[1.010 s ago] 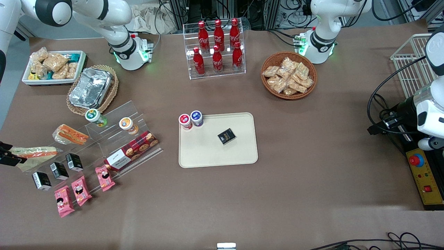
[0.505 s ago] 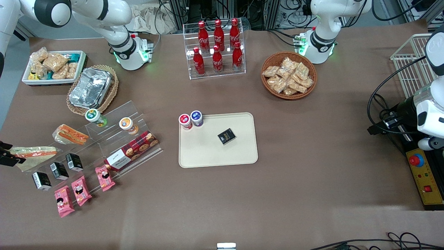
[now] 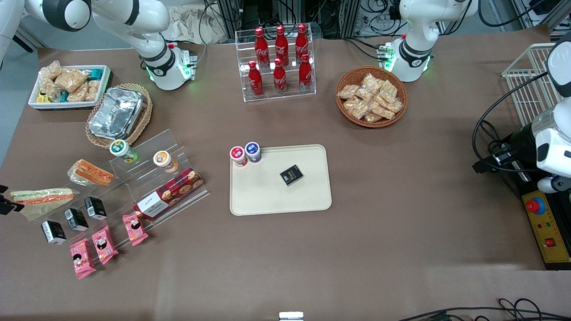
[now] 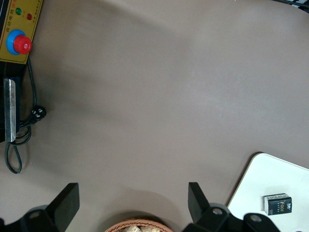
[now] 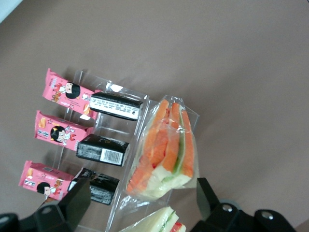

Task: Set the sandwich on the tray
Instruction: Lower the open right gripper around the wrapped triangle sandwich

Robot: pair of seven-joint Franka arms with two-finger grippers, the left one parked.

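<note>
Even, bright overhead light fills all three views. On the brown surface shadows are soft and short, with faint darker bands in the paper covering nearer the front camera. The foil container throws back crinkled white glare, and the clear plastic stand catches pale reflections along its edges. The tray looks cream in the front view but nearly washed-out white in the left wrist view. In the right wrist view the sandwich is sharp, its wrap showing small glints, while the pincer is dark and slightly soft. The front view is crisp, with little edge distortion.
</note>
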